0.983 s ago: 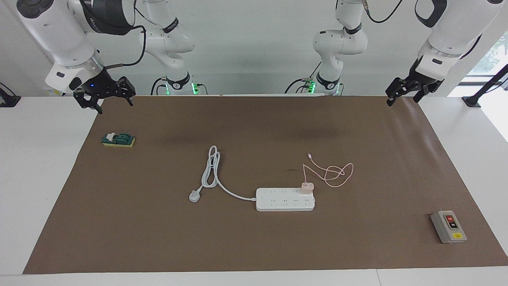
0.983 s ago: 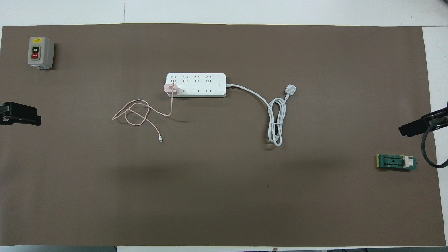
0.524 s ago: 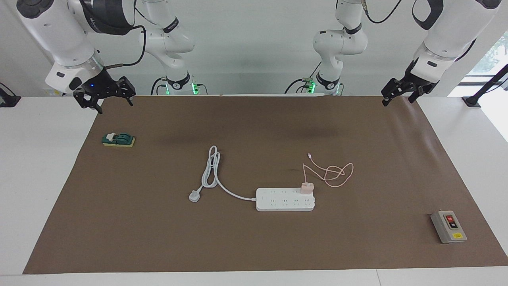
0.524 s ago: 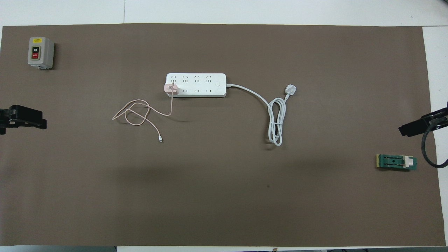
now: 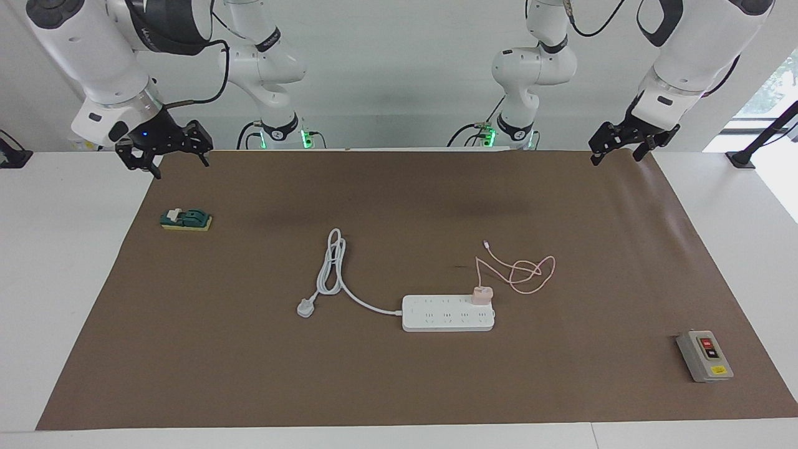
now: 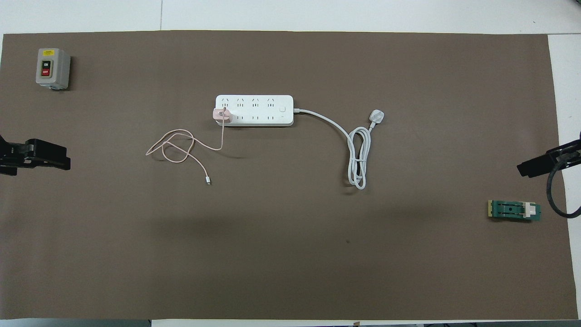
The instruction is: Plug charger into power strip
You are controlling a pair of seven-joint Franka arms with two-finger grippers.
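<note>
The white power strip (image 5: pixel 447 313) lies flat in the middle of the brown mat, and it also shows in the overhead view (image 6: pixel 254 110). The pink charger (image 5: pixel 482 295) stands on the strip's end toward the left arm's end, in the row nearer the robots; its prongs are hidden. It also shows in the overhead view (image 6: pixel 222 114). Its thin pink cable (image 5: pixel 520 269) lies looped on the mat, nearer the robots. My left gripper (image 5: pixel 616 156) is open and empty, up over the mat's corner near its base. My right gripper (image 5: pixel 168 163) is open and empty, and the right arm waits over its own corner.
The strip's thick white cord (image 5: pixel 330 268) and three-pin plug (image 5: pixel 305 307) lie toward the right arm's end. A green and yellow block (image 5: pixel 186 219) sits near the right gripper. A grey box with red and black buttons (image 5: pixel 704 356) sits at the left arm's end, farthest from the robots.
My left gripper has drifted sideways over the mat toward the table's middle, staying high. The right arm, charger and power strip have not moved.
</note>
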